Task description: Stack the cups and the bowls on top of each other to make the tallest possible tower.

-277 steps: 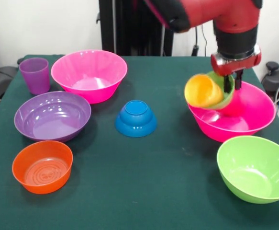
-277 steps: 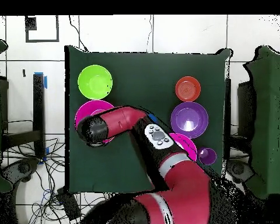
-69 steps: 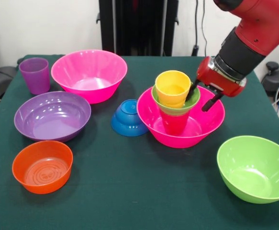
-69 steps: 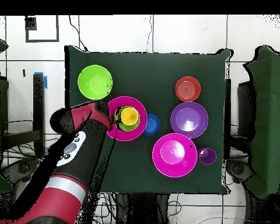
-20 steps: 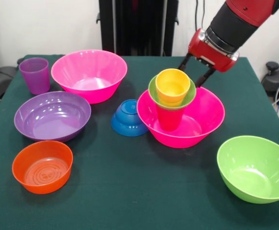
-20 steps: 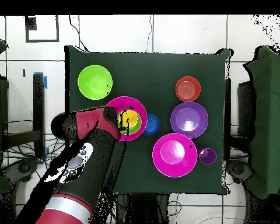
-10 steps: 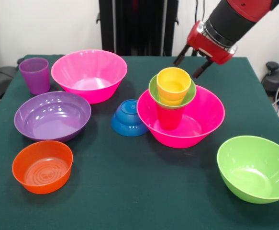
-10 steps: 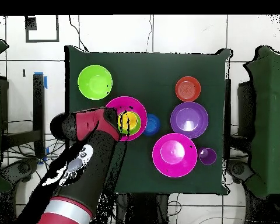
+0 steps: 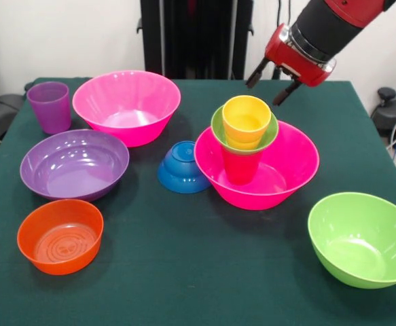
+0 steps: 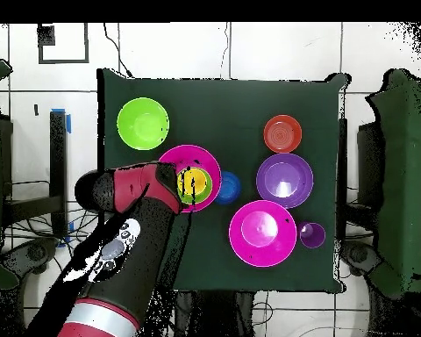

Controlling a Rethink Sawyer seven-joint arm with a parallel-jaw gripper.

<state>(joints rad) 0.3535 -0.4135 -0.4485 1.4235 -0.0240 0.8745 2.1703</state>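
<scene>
**Three-piece stack stands in a pink bowl, gripper above it with fingers apart**

Going left to right in the front view: the ridged, translucent purple cup (image 9: 49, 106) stands upright, mouth up, at the far left corner of the green cloth table (image 9: 204, 272). Near it, a wide purple bowl (image 9: 74, 164) and a shallow orange bowl (image 9: 60, 235) with ringed bottom sit open-side up. Behind them is a large, glossy hot pink bowl (image 9: 126, 106).

At centre, the small blue bowl (image 9: 183, 167) is turned over and tilted, its flat base facing up and toward the camera, leaning against the second pink bowl (image 9: 289, 170). Inside that bowl the red cup (image 9: 241, 165) stands upright; the small green bowl (image 9: 267, 135) sits on it, and the yellow-orange cup (image 9: 246, 121) nests in the green bowl, mouth up. The stack's long axis is vertical with a slight lean.

Above and just behind the stack, the gripper (image 9: 268, 84) hangs with its two dark fingers spread apart, holding nothing. At far right, the large lime green bowl (image 9: 363, 238) sits flat on the table.

The overhead view shows the yellow cup ringed by green near the middle of its pink bowl, and the arm (image 10: 126, 254) covering that bowl's edge; the gripper's fingers are indistinct there.
</scene>
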